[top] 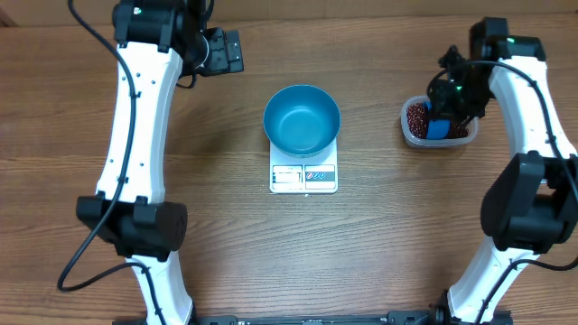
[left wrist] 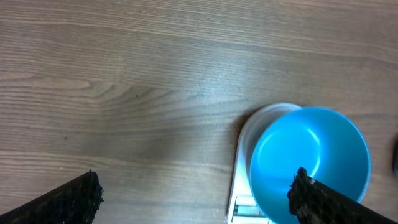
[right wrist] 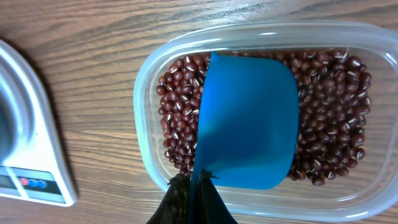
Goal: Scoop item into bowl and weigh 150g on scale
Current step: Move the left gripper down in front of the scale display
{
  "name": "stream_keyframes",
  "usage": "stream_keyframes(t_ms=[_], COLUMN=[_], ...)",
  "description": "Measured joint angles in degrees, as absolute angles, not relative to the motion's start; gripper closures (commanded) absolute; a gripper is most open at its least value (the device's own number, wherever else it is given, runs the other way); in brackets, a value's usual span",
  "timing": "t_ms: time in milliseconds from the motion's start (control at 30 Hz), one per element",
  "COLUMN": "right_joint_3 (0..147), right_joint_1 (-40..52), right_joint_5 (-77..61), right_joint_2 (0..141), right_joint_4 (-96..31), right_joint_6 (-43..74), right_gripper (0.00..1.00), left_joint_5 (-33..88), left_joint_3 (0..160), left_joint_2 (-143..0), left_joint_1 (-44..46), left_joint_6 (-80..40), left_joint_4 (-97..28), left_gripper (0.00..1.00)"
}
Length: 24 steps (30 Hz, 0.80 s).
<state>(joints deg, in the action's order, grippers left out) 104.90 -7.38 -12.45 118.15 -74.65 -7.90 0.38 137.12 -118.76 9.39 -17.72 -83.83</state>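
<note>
Bright, even light; faint soft shadows; wrist views slightly blurred nearby.

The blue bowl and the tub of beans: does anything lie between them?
No. In the overhead view, only bare wooden table separates the bowl from the tub.

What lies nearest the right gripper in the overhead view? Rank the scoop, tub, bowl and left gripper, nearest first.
From the right gripper:
1. scoop, in its grip, over the beans.
2. tub, right side, just beneath it.
3. bowl, centre, on the scale.
4. left gripper, far left, at the back.
</note>
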Motion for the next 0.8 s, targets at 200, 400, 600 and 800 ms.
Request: stream_keyframes(t_ms=[200,400,600,800], right_joint_3=[103.88,100.73,100.25,100.16], right_joint_1=[-14.66,-19.46,-20.32,-20.29], right_joint_5=[-24.93,-34.57,-36.71,-37.01], right_joint_2=[118.85,119.24,119.55,119.55], right_joint_4=[-74.67,-74.08,-74.0,-74.15], right_joint_6=[-9.34,-12.43,-13.26,-13.56], right_gripper=[0.96,0.96,0.96,0.96], left_joint_5=[3.07,10.2,11.64,11.68], left_joint_3=[137.25,137.25,130.5,115.55], left_joint_2=[-114.15,-113.73,-113.67,-113.21], left_joint_1=[9.39,10.07,14.57,20.99], left_joint_6=[-14.37,-9.98,-8.75,-9.28], left_joint_4=[-88.2,-90.28,-89.17,-80.05], left_gripper=[0.01,0.0,0.01,0.0])
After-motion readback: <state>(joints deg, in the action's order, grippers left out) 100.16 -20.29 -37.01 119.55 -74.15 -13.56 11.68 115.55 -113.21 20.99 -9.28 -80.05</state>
